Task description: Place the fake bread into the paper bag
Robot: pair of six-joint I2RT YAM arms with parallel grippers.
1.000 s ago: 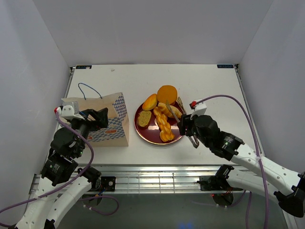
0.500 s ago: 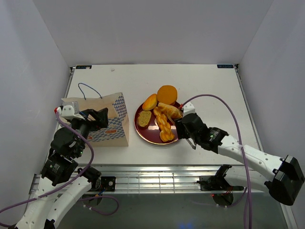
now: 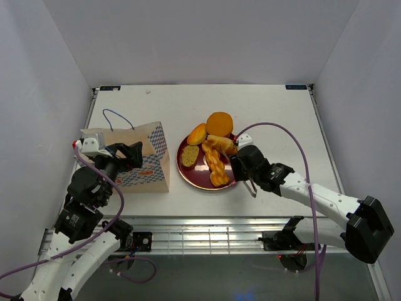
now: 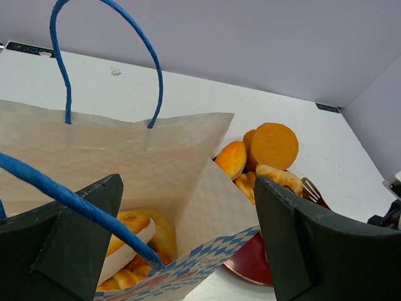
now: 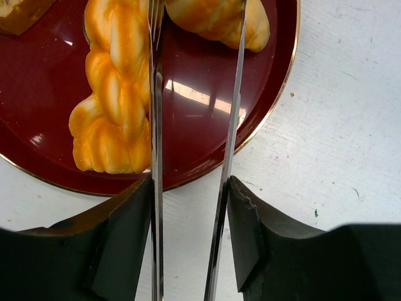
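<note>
The paper bag [image 3: 150, 164] stands open at the left, with bread pieces inside [image 4: 135, 229]. My left gripper [image 3: 128, 153] is open over the bag's mouth, one finger on each side of its near wall [image 4: 207, 207]. A dark red plate [image 3: 191, 177] holds the braided stick [image 3: 215, 164], an oval loaf [image 3: 222, 145], a slice [image 3: 190, 155] and another loaf [image 3: 197, 133]. The round bun [image 3: 219, 123] is at its far rim. My right gripper [image 3: 244, 166] is shut on metal tongs [image 5: 235, 125]. The open tong arms reach over the plate between the braided stick [image 5: 119, 94] and the loaf [image 5: 213, 19].
A blue cord handle [image 3: 119, 119] stands up from the bag's far rim, and the other handle [image 4: 75, 200] crosses my left finger. White walls enclose the table on three sides. A metal rail runs along the near edge [image 3: 207, 229].
My right arm has lowered the tongs over the plate's right part. The left arm and the bag have not moved.
</note>
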